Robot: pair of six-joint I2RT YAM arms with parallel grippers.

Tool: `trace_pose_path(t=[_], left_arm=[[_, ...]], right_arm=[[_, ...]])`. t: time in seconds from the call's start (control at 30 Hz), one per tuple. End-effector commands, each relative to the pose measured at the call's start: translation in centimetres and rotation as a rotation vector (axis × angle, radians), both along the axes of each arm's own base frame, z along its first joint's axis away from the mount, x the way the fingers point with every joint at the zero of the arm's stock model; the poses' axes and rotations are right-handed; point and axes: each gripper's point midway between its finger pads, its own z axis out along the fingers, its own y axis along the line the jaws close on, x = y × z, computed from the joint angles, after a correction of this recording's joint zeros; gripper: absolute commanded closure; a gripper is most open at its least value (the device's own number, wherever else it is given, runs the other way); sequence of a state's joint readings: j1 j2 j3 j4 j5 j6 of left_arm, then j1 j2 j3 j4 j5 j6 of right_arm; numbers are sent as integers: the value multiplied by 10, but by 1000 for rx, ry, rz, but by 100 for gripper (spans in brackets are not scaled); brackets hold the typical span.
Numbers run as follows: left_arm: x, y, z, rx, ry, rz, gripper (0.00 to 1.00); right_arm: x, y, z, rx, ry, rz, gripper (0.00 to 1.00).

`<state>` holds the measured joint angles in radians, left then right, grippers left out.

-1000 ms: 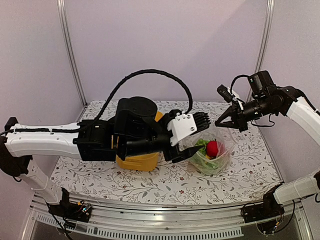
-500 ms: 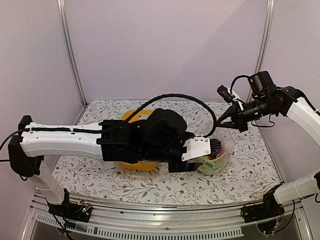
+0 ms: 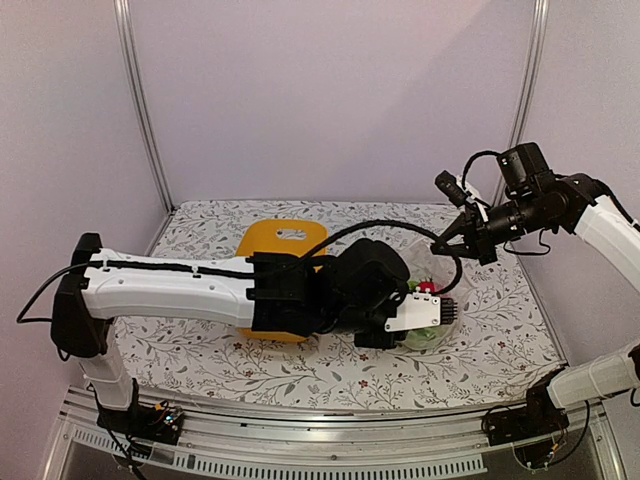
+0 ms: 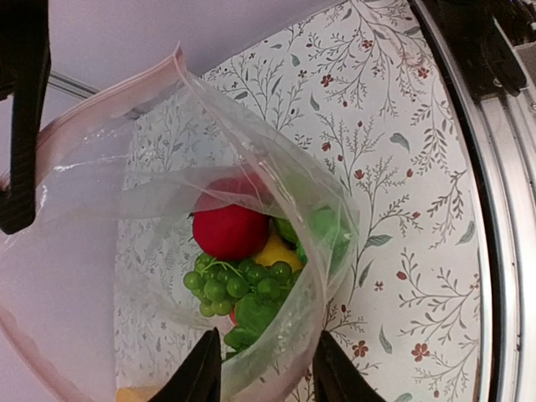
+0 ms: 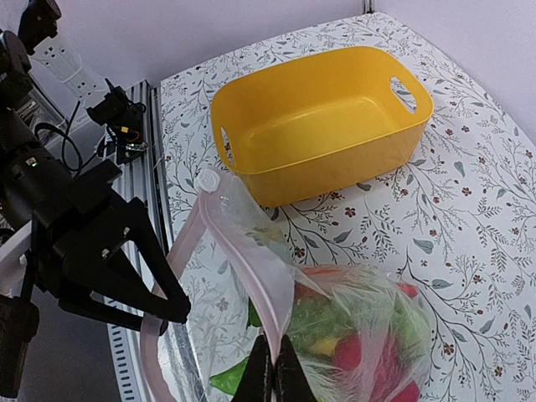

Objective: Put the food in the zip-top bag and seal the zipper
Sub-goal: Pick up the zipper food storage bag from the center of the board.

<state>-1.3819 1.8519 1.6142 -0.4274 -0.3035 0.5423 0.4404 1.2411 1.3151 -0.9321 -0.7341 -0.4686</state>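
Observation:
The clear zip-top bag [image 4: 151,167] stands open on the table, and it also shows in the right wrist view [image 5: 377,318]. Inside lies the food: a red ball [image 4: 230,230], green grapes [image 4: 234,285] and a yellow piece. My right gripper [image 5: 273,373] is shut on the pale pink zipper [image 5: 230,243] and holds the mouth up; it is at the right in the top view [image 3: 440,245]. My left gripper [image 4: 266,373] is open, its fingers either side of the bag's near wall. In the top view it [image 3: 448,312] hides part of the bag.
The yellow tub [image 5: 322,117] stands just left of the bag, with nothing in it, and is partly behind my left arm in the top view [image 3: 285,235]. The table's metal front rail [image 4: 502,251] runs close to the bag.
My left arm has swung down, bringing its gripper to the bag's mouth and uncovering the tub. The right gripper has stayed put, holding the zipper.

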Motion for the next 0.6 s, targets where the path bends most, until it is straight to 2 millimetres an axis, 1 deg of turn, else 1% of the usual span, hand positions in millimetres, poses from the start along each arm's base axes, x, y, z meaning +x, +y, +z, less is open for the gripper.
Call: trace_pose_path(t=[0.0, 0.1, 0.23, 0.37, 0.43, 0.5, 0.57], left_arm=[[4, -9, -5, 43, -37, -6, 66], [0, -14, -7, 46, -30, -32, 73], [-2, -18, -6, 60, -17, -44, 91], [-6, -19, 10, 21, 2, -52, 97], [-9, -18, 22, -9, 16, -50, 100], [-10, -18, 36, -38, 36, -43, 100], [-11, -19, 49, -64, 46, -36, 100]], right_arm=[[-6, -1, -3, -9, 5, 11, 100], [-5, 0, -4, -10, 10, 12, 100], [-6, 0, -1, -5, 10, 16, 100], [-8, -1, 3, -1, 8, 18, 99], [-8, -3, 7, -21, 6, 11, 94], [-3, -11, 16, -81, -13, -20, 87], [3, -15, 20, -129, -49, -24, 83]])
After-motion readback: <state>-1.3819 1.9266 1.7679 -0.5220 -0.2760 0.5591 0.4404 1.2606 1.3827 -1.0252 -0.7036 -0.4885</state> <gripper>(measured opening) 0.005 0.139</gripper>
